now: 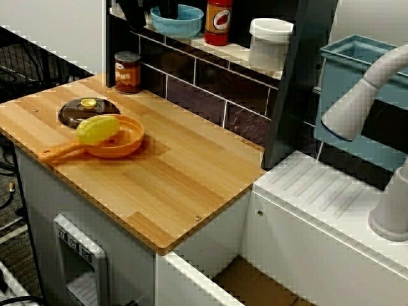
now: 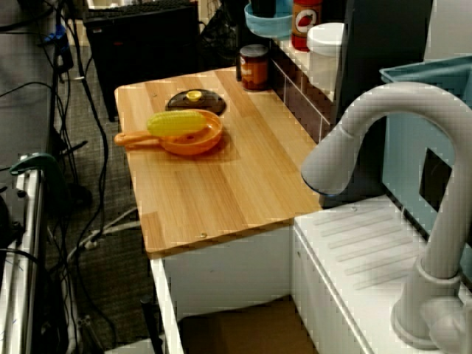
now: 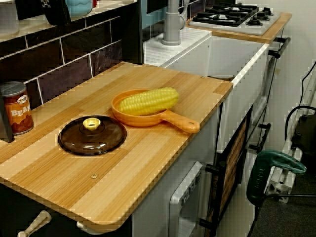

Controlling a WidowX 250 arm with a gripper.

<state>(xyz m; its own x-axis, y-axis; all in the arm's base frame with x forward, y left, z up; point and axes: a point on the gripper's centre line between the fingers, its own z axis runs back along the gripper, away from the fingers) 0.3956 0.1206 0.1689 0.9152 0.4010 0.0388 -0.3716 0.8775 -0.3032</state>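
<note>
Lying lengthwise in the orange pan, the corn cob is sitting on the wooden counter, with the pan just beside the dark lid; the cob is looking like light, stiff, bumpy plastic, likely rolling easily, so its middle, across the narrow width, is offering the surest hold; it is showing bright yellow with ridged kernel rows; no gripper is appearing in any view, so I cannot tell how its fingers are standing.
</note>
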